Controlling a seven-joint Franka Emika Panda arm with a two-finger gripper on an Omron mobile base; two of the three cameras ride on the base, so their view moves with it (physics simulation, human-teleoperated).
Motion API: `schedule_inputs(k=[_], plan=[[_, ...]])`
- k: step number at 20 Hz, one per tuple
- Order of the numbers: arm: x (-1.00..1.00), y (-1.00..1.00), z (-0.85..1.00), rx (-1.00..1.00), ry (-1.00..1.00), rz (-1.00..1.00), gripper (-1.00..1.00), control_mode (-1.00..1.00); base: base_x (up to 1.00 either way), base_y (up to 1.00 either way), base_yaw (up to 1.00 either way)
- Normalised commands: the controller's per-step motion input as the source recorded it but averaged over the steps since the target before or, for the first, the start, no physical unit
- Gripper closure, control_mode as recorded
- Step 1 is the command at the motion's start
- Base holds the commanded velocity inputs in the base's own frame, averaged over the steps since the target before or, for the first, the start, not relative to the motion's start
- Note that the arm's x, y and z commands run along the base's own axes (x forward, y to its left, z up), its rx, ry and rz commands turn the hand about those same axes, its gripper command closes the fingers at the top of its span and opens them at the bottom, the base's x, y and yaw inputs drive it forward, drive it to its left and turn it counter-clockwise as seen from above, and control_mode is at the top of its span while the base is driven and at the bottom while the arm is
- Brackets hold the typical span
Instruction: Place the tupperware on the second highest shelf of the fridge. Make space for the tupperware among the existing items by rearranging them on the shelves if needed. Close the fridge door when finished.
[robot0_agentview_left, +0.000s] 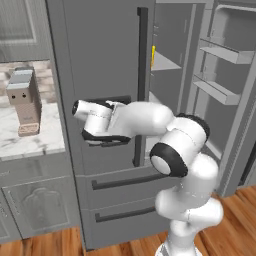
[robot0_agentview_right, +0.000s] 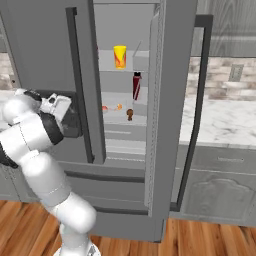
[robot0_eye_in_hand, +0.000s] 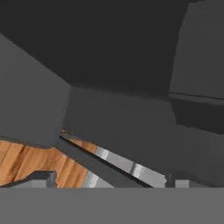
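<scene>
Left base view: the fridge (robot0_agentview_left: 105, 65) stands with its right-hand fridge door (robot0_agentview_left: 227, 60) swung open, empty bins on its inner face, while the door with the dispenser recess is closed. The arm reaches left across that closed door, and the gripper (robot0_agentview_left: 80, 111) sits at the recess, far from the open compartment. A sliver of the yellow cup (robot0_agentview_left: 153, 55) peeks past the door edge. On the tabletop (robot0_agentview_left: 30, 142) to the left stands a brown block-shaped object (robot0_agentview_left: 24, 102).

Right base view: the shelves (robot0_agentview_right: 125, 72) show between the doors. The yellow cup sits on an upper shelf, a dark red bottle (robot0_agentview_right: 136, 86) on the next shelf down, and that same shelf carries small orange pieces and a brown item (robot0_agentview_right: 130, 114). Those orange pieces may be the tupperware (robot0_agentview_right: 112, 108), but it is too small to tell.

Hand view: dark grey panels close ahead, wood floor (robot0_eye_in_hand: 26, 162) below. The fingers are spread wide and hold nothing.

By my reading, placement is unconfirmed and closing the door is still to do.
</scene>
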Motion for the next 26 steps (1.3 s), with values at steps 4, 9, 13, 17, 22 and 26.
schedule_inputs(k=[4, 9, 13, 17, 22, 26], plan=[[-0.16, 0.0, 0.0, 0.0, -0.32, 0.51, -1.0, -1.0, 0.0, 0.0, 0.0], [-1.0, -0.61, 0.04, 0.0, -0.6, 0.32, -1.0, -1.0, 0.0, 0.0, 0.0], [-1.0, -1.0, 0.0, 0.07, -0.76, 0.0, -1.0, -1.0, 0.0, 0.0, 0.0], [-1.0, -1.0, 0.02, 0.17, -0.66, 0.0, -1.0, -1.0, 0.0, 0.0, 0.0], [-1.0, -1.0, 0.5, 0.31, -0.46, 0.02, -1.0, -1.0, 0.0, 0.0, 0.0], [-0.91, -0.76, 0.77, 0.39, -0.32, 0.01, -1.0, -1.0, 0.0, 0.0, 0.0]])
